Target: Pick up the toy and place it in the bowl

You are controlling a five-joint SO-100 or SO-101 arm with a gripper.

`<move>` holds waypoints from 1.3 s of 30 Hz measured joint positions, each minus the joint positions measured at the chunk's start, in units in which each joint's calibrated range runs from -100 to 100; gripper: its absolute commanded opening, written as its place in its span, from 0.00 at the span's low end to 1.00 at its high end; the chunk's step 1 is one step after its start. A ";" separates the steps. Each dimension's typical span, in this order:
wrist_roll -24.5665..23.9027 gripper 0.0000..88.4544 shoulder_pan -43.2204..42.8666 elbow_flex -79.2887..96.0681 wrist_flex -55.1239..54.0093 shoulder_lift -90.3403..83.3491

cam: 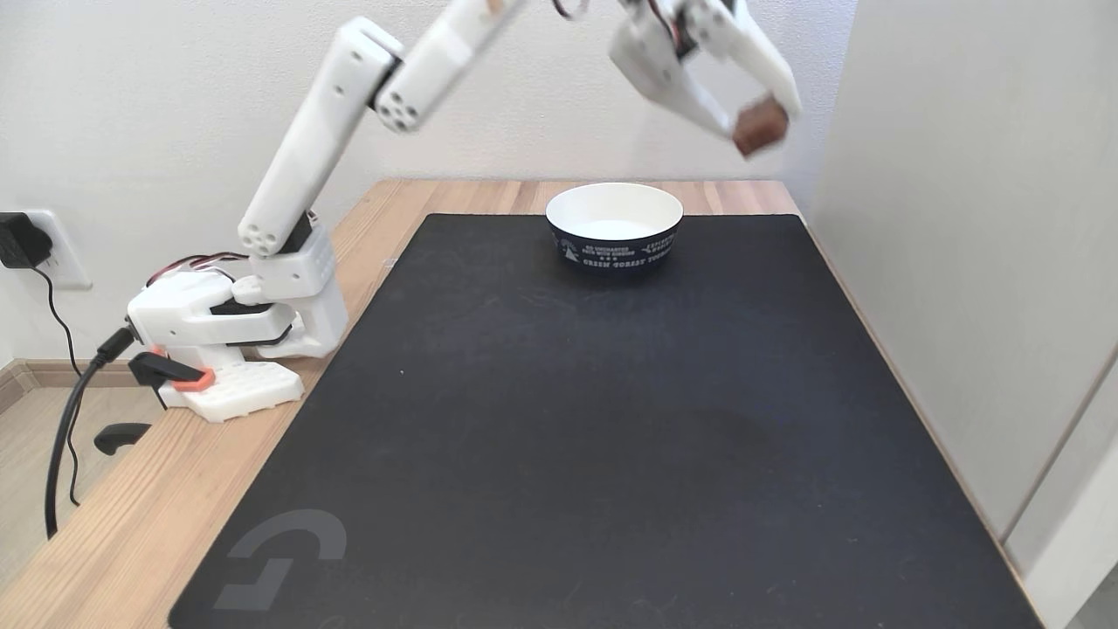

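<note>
- While the gripper (758, 122) hangs high in the air, up and to the right of the bowl (614, 229) in the fixed view, its two white fingers are clamped on the toy (759, 127), a small reddish-brown block that looks slightly blurred.
- As I judge it, the pick is done and the carry is in hand: the toy is well clear of the surface and not yet over the bowl's opening.
- The next move, I'd say, calls for bringing the gripper leftward until it sits over the white inside of the bowl, lowering it somewhat, and only then parting the fingers, since a drop from this height might bounce out or tip so light a paper bowl.
- The bowl stands upright, white inside and seemingly empty, navy outside with white lettering, at the far edge of the black mat (568, 419).
- The mat stretches from the bowl toward me and covers most of the wooden worktop (113, 515), with a faint grey logo in its near left corner.
- Left of the bowl, off the mat, the arm's white base (231, 341) sits on the worktop's edge with an orange-tipped clamp.
- Further left of the bowl, a black cable (65, 419) trails down, and a plug sits in a wall socket (35, 249).
- Behind the bowl is a plain white wall; to its right, a pale panel (978, 262) runs close alongside the worktop.
</note>
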 measured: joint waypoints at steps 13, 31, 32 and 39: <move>-1.39 0.03 -10.90 60.56 -27.94 -31.89; -11.69 0.05 -26.05 123.67 -75.81 -44.38; -11.74 0.08 -26.05 124.61 -77.25 -44.30; -14.72 0.20 -26.22 130.94 -82.74 -44.38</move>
